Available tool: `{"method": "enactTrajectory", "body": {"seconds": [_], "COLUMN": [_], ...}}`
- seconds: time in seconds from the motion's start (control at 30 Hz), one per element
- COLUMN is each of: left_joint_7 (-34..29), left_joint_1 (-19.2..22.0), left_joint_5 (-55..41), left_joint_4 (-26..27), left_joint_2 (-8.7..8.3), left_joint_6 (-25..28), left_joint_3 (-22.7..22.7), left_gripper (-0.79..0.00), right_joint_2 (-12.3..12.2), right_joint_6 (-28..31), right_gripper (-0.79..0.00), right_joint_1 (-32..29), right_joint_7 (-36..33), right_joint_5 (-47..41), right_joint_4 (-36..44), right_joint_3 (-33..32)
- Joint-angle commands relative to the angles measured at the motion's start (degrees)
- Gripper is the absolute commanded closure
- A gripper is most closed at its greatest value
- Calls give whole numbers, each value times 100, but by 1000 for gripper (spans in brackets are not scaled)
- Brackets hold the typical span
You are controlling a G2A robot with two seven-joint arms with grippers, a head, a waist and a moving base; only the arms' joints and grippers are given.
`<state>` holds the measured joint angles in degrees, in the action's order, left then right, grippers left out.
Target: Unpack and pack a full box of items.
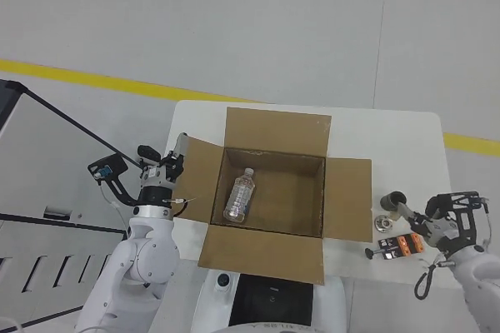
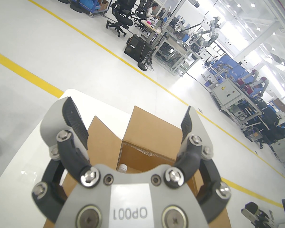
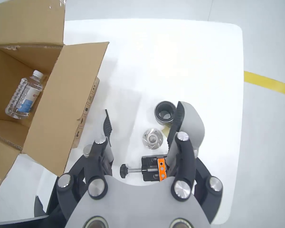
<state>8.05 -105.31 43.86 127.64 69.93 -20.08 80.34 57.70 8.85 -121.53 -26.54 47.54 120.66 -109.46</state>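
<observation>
An open brown cardboard box (image 1: 350,200) sits in the middle of the white rounded desk (image 1: 400,150), at the centre of the top view, with all four flaps folded outward. On its floor lies a clear plastic water bottle with a white cap (image 1: 240,196). It is on its side, close to the box's left wall, with the cap pointing toward the upper edge of the frame. The rest of the box floor is bare cardboard. The left end effector (image 2: 129,105) is at the middle left of the top view, by the outer edge of the box's left flap. Its two dark-padded fingers (image 2: 76,124) are spread wide and hold nothing. To the right of the box's right flap, in the lower right of the top view, four small parts rest on the desk in a loose column. A short black cylindrical ring (image 1: 392,201) is uppermost, a round silver metal flange (image 1: 384,222) lies just below it and apart from it, a small yellowish piece is beside these two, and a black and orange clamp with a knobbed screw (image 1: 396,246) is lowest, near the desk's front edge. The right end effector (image 3: 143,110) is down at the desk beside these parts, partly open and empty.
</observation>
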Motion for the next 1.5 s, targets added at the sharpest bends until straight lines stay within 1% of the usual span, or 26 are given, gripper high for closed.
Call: {"method": "enactTrajectory", "body": {"seconds": [0.0,0.07,0.13,0.17,0.23,0.3,0.43,0.53,0.57,0.63,0.77,1.0,1.03,1.07,1.1,1.13,1.17,1.2,1.27,1.37,1.47], "left_joint_7": [0,0,0,0,0,0,0,0,0,0,0,0,0,0,0,0,0,0,0,0,0], "left_joint_1": [0,0,0,0,0,0,0,0,0,0,0,0,0,0,0,0,0,0,0,0,0], "left_joint_5": [0,0,0,0,0,0,0,0,0,0,0,0,0,0,0,0,0,0,0,0,0], "left_joint_4": [0,0,0,0,0,0,0,0,0,0,0,0,0,0,0,0,0,0,0,0,0], "left_joint_2": [0,0,0,0,0,0,0,0,0,0,0,0,0,0,0,0,0,0,0,0,0], "left_joint_6": [0,0,0,0,0,0,0,0,0,0,0,0,0,0,0,0,0,0,0,0,0], "left_joint_3": [0,0,0,0,0,0,0,0,0,0,0,0,0,0,0,0,0,0,0,0,0], "left_gripper": [-785,-785,-785,-785,-785,-785,-785,-785,-785,-785,-785,-785,-785,-785,-785,-785,-785,-785,-785,-785,-785], "right_joint_2": [0,0,-3,-11,-19,-28,-32,-49,-65,-110,-197,-202,-204,-215,-232,-252,-284,-313,-346,-391,-427], "right_joint_6": [0,0,23,189,368,740,1354,1636,1703,1585,1038,1008,1028,1120,1241,1368,1500,1579,1650,1637,1681], "right_gripper": [-785,-785,-785,-785,-785,-785,-785,-785,-785,-785,-785,-785,-594,-314,-209,-148,-151,-169,-209,-212,-215], "right_joint_1": [0,0,50,33,-83,-252,-651,-901,-927,-816,-52,15,10,32,95,153,234,348,528,838,1071], "right_joint_7": [8,8,-177,-299,-463,-636,-983,-1599,-1867,-2381,-3031,-3048,-3078,-3188,-3298,-3488,-3757,-3913,-4192,-4413,-4659], "right_joint_5": [1,1,-153,-278,-443,-719,-899,-761,-675,-294,-90,-98,-86,-61,-74,-123,-51,77,33,70,-71], "right_joint_4": [0,0,-5,-3,-122,-192,-309,-430,-482,-582,-907,-911,-934,-974,-1001,-1049,-1050,-1039,-1117,-1189,-1258], "right_joint_3": [0,0,-61,-166,-558,-1014,-1942,-2286,-2253,-2053,-1406,-1377,-1354,-1286,-1255,-1231,-1201,-1165,-999,-820,-654]}}
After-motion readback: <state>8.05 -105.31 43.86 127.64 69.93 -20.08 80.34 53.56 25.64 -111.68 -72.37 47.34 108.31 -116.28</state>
